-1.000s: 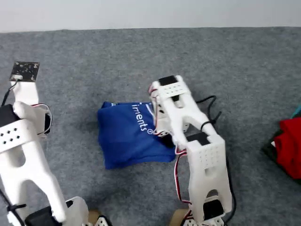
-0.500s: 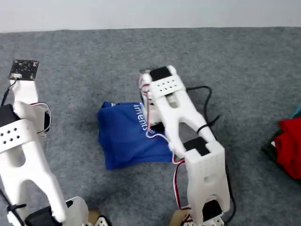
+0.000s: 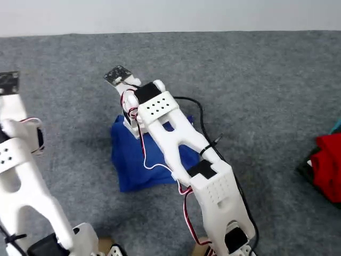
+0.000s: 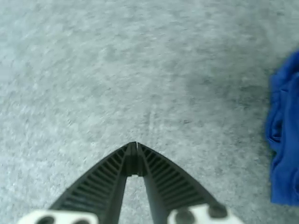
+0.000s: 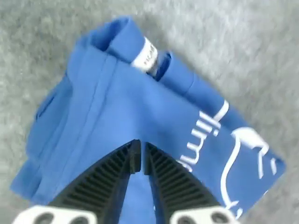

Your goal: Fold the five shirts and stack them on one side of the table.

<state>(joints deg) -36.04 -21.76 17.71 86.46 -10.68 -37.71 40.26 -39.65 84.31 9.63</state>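
Grey table (image 3: pixel 266 80): folded blue shirt (image 3: pixel 128 160) lies mid-table, under the right arm. It looks soft, light and floppy, so pinch a doubled edge, not the top layer. Right gripper (image 5: pixel 140 150) is just starting to open and empty over it; left gripper (image 4: pixel 135 148) is clenched beside it, above bare table.

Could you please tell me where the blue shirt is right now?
In the high view, the blue shirt lies folded mid-table, directly beneath the right gripper.
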